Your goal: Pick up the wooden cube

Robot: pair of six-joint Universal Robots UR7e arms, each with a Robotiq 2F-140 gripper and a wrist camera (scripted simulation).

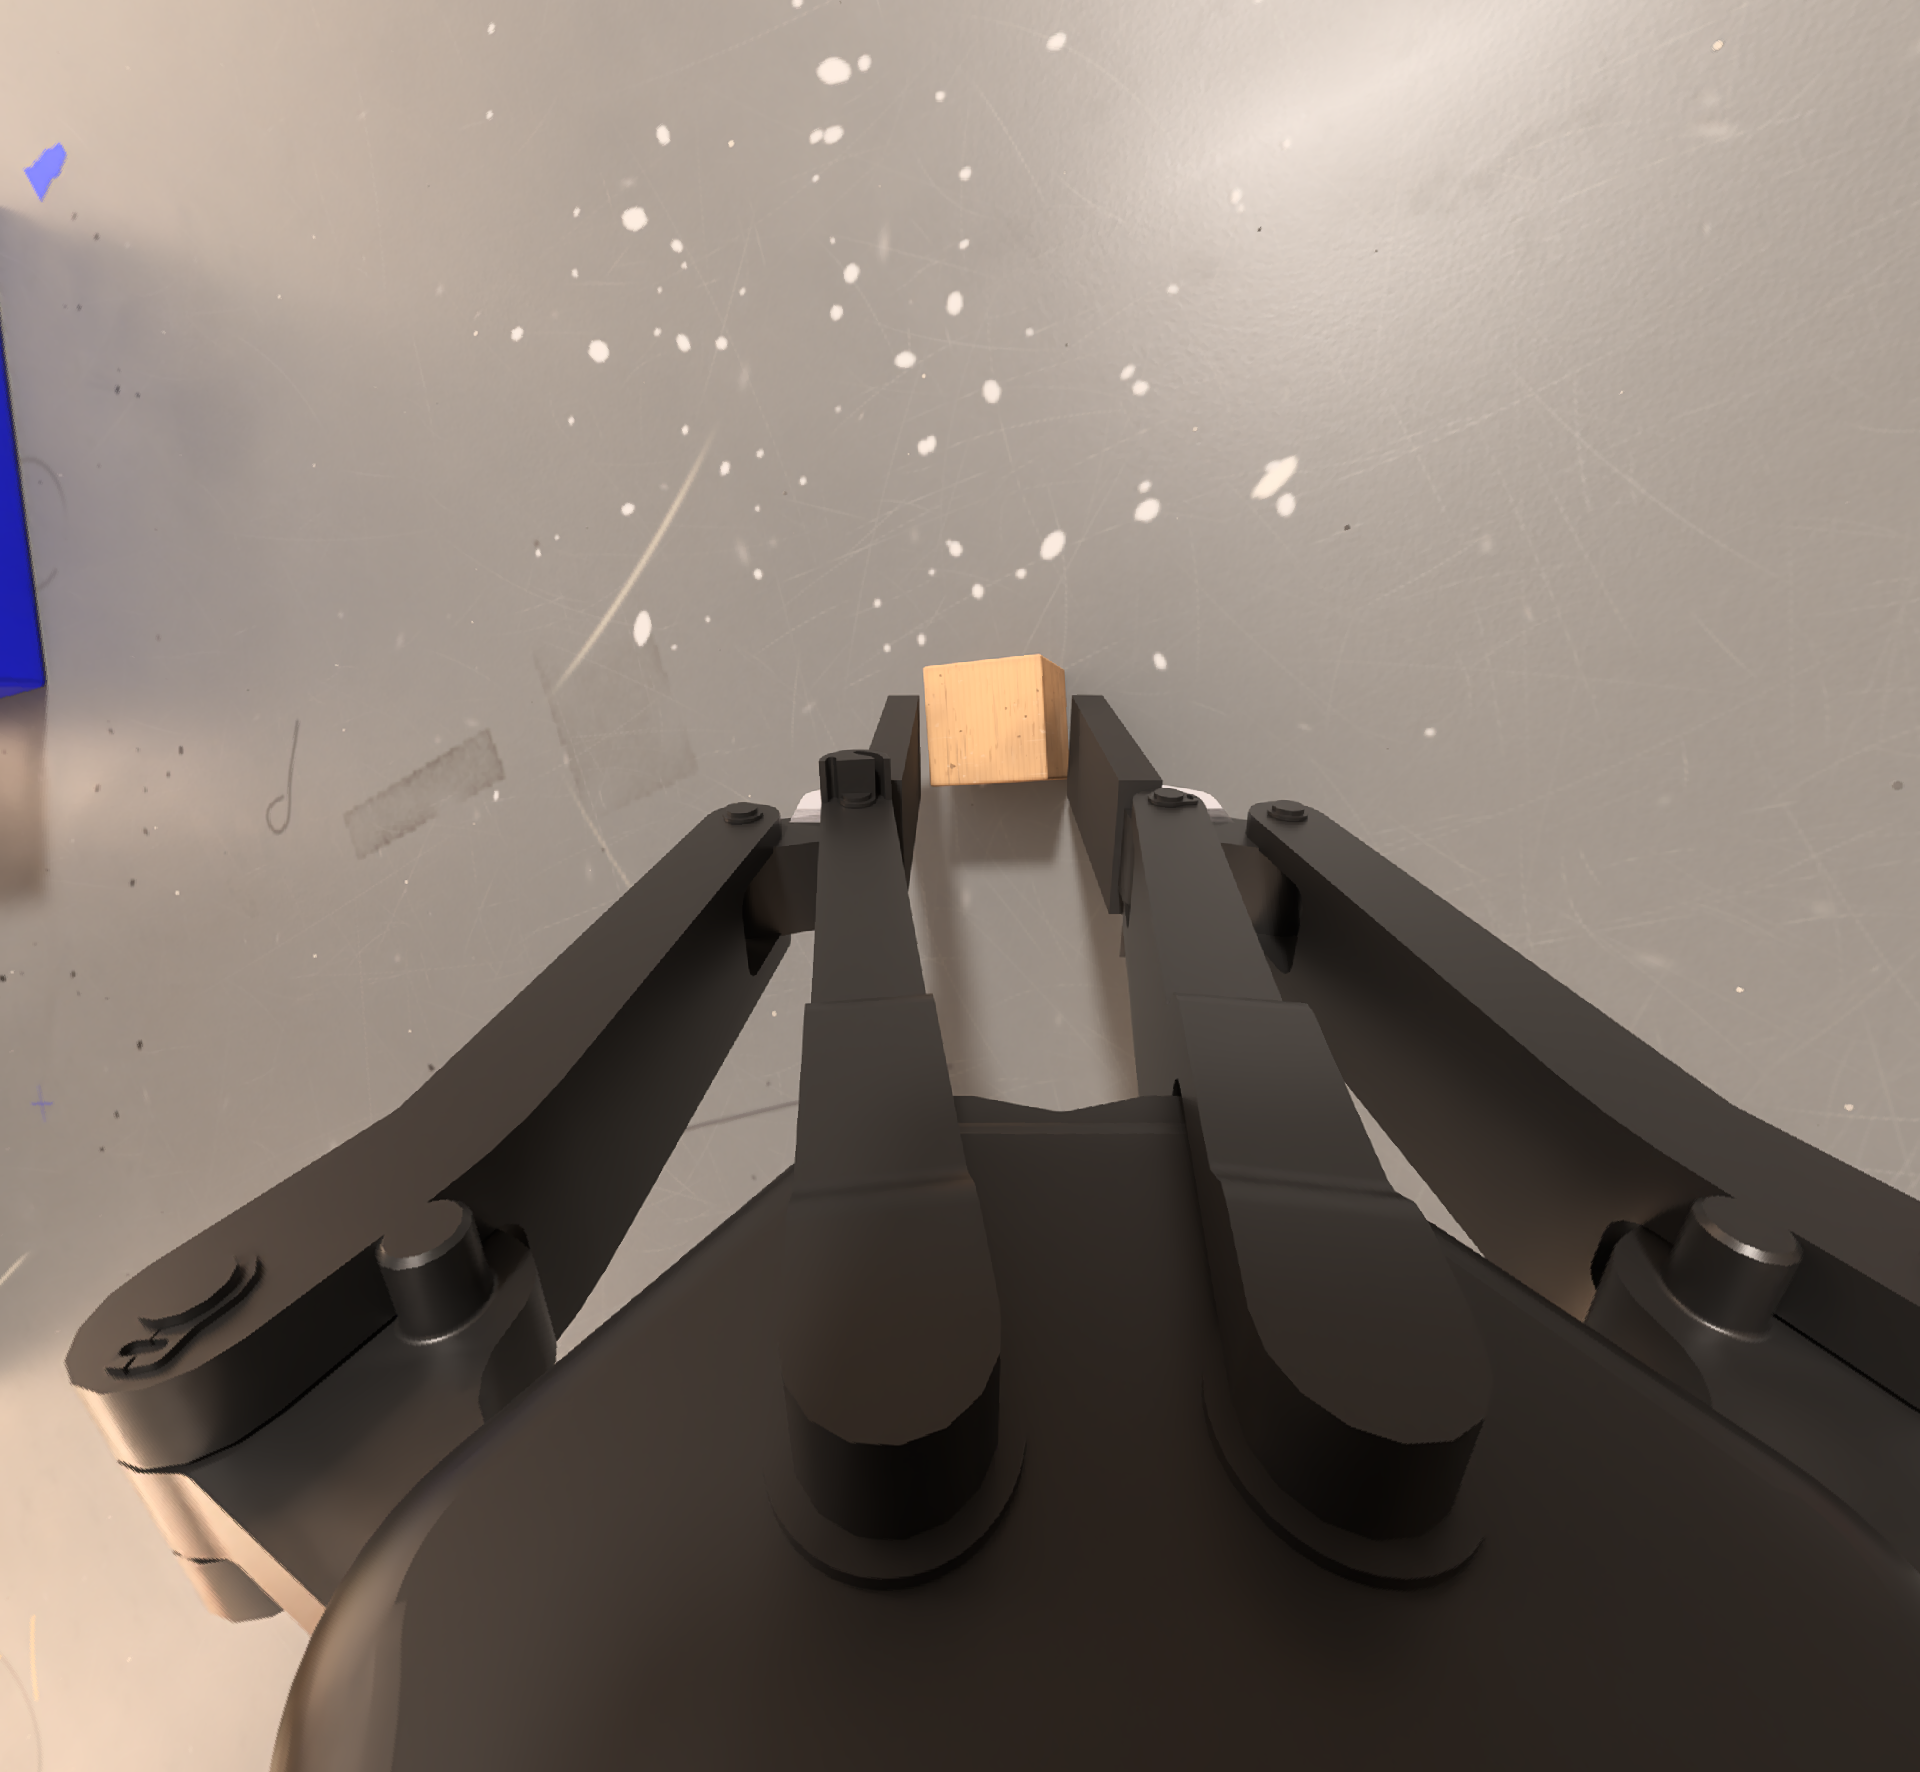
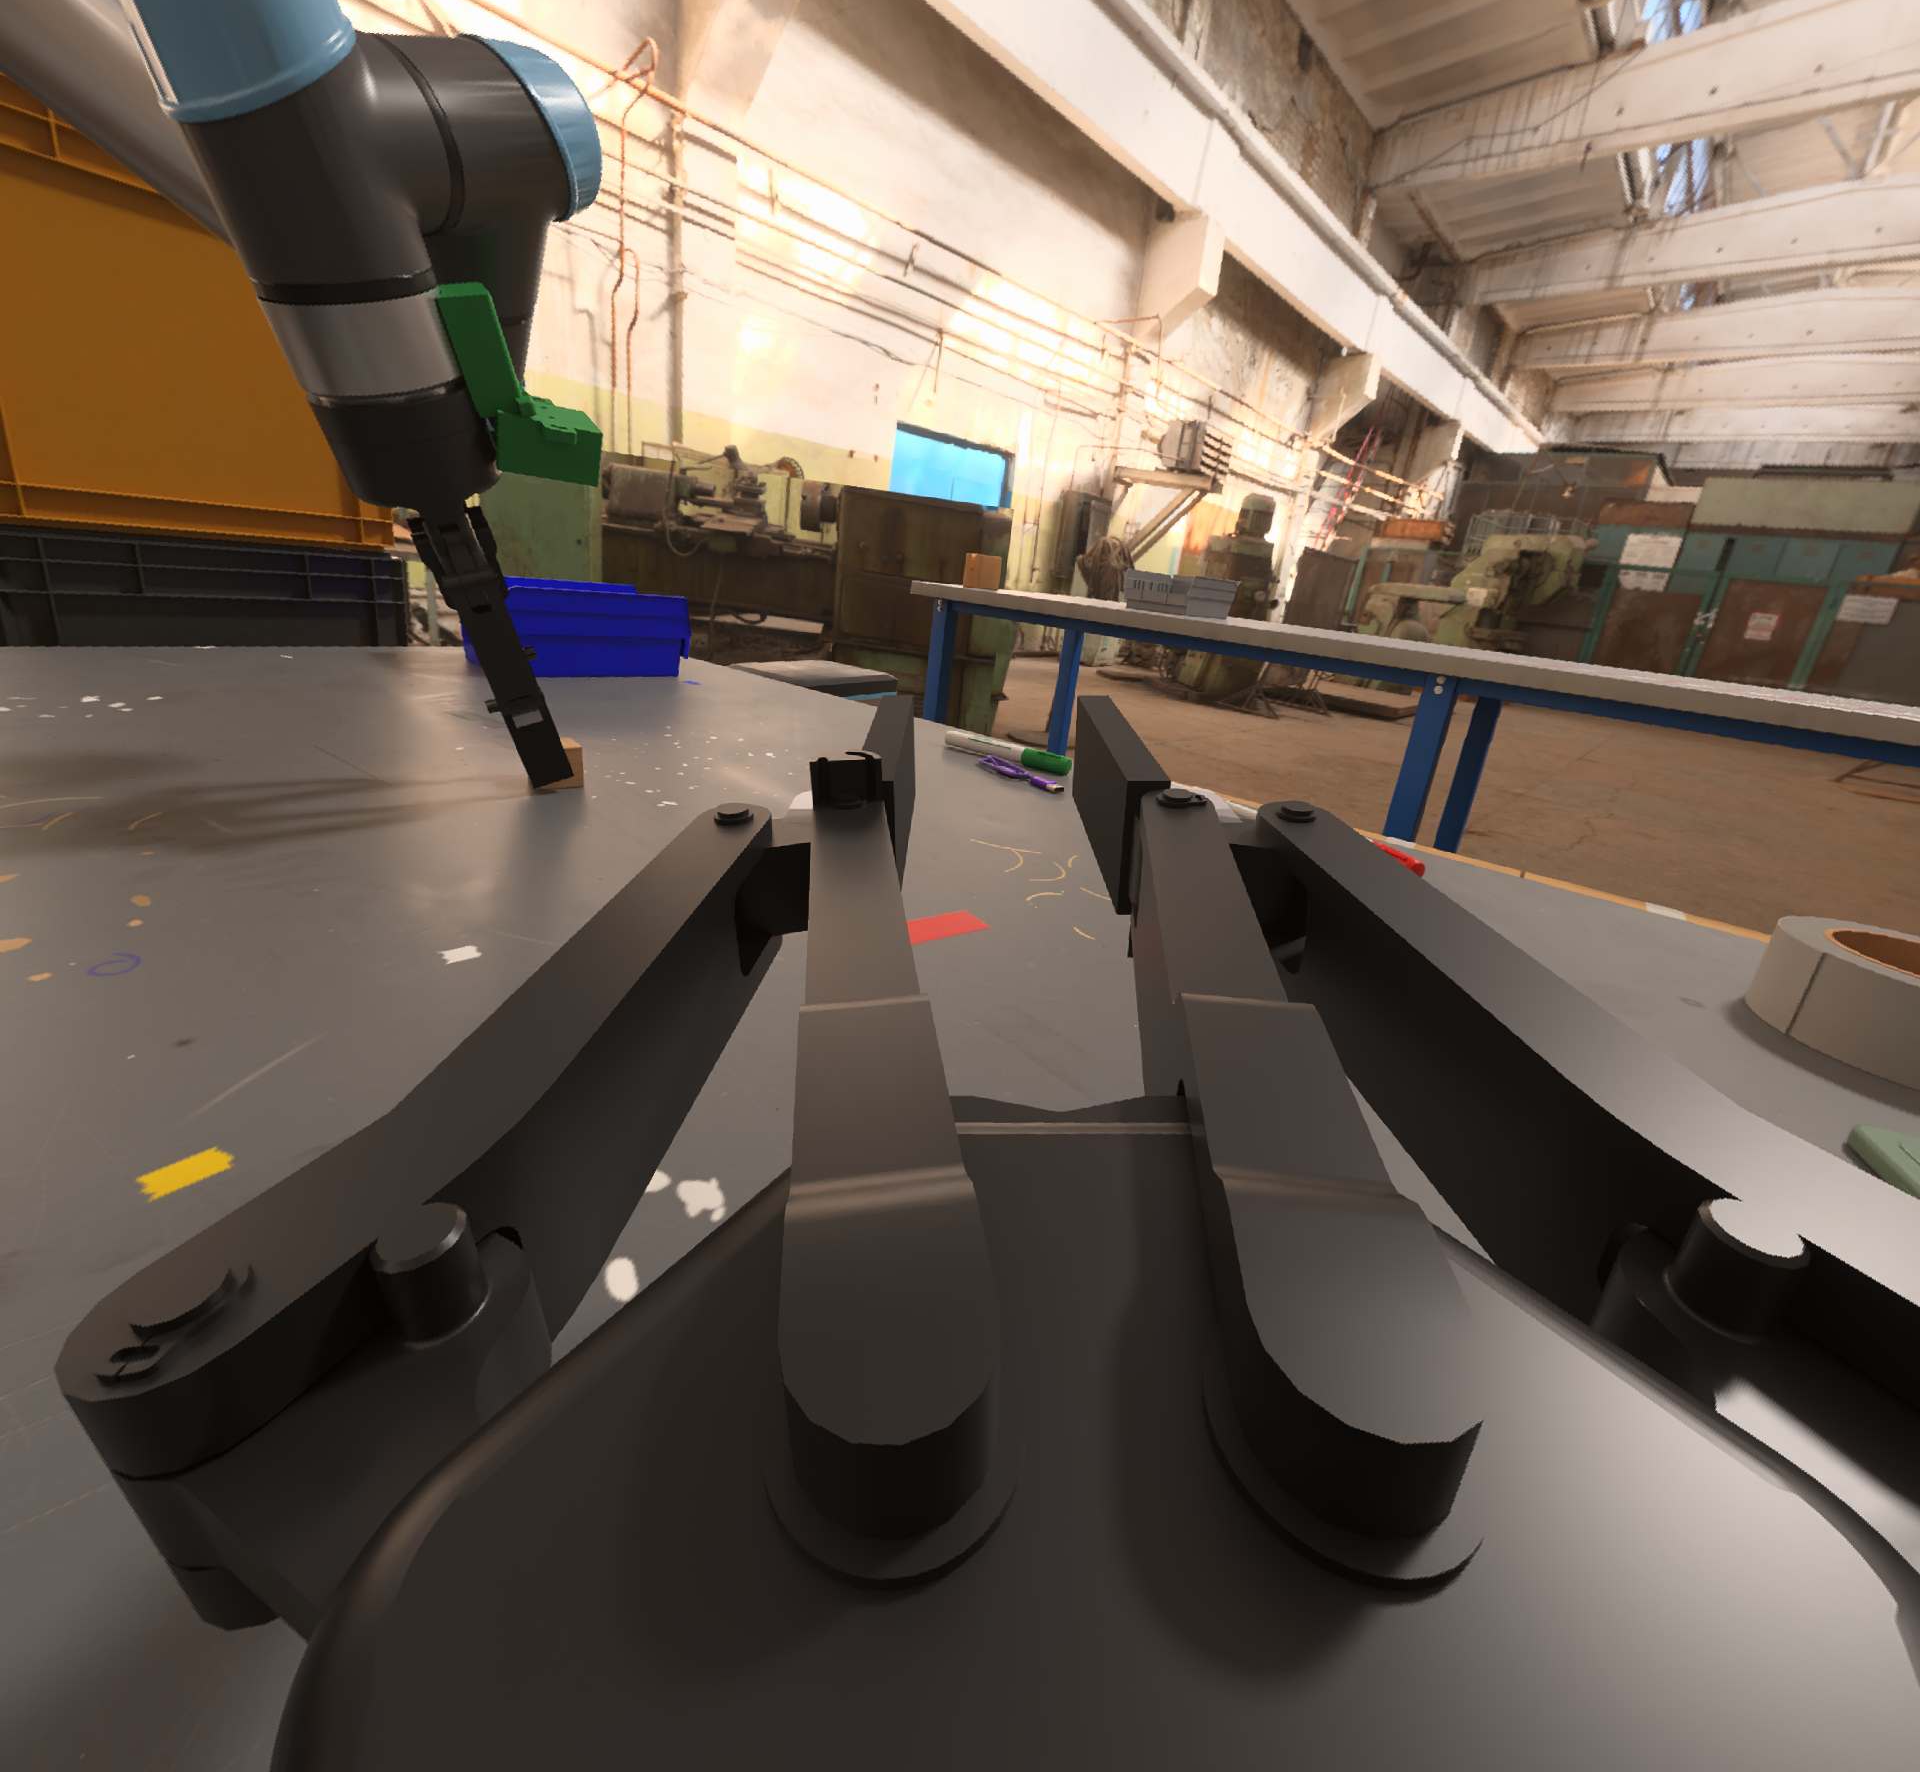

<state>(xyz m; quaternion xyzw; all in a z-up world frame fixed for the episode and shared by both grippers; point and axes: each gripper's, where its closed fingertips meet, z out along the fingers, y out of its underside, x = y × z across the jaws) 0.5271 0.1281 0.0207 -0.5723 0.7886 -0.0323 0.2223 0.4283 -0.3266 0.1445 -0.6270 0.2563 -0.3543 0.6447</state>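
Note:
The wooden cube [image 1: 987, 727] is a small light-tan block standing on the grey speckled table [image 1: 1351, 372]. My left gripper [image 1: 995, 706] has come down over it, and its two black pads stand at the cube's left and right sides, not yet closed on it. In the right wrist view the left gripper [image 2: 545, 772] reaches the tabletop, with the cube [image 2: 571, 768] showing just behind its finger. My right gripper [image 2: 992, 725] hovers low over the table with its jaws partly apart and nothing between them, well away from the cube.
A blue bin [image 2: 597, 626] stands behind the cube and shows at the left edge of the left wrist view [image 1: 16, 496]. A green-capped marker [image 2: 1008, 751] and a purple item [image 2: 1023, 775] lie ahead of the right gripper. A tape roll [image 2: 1839, 995] is at the right. Orange and dark crates [image 2: 125, 372] stand far left.

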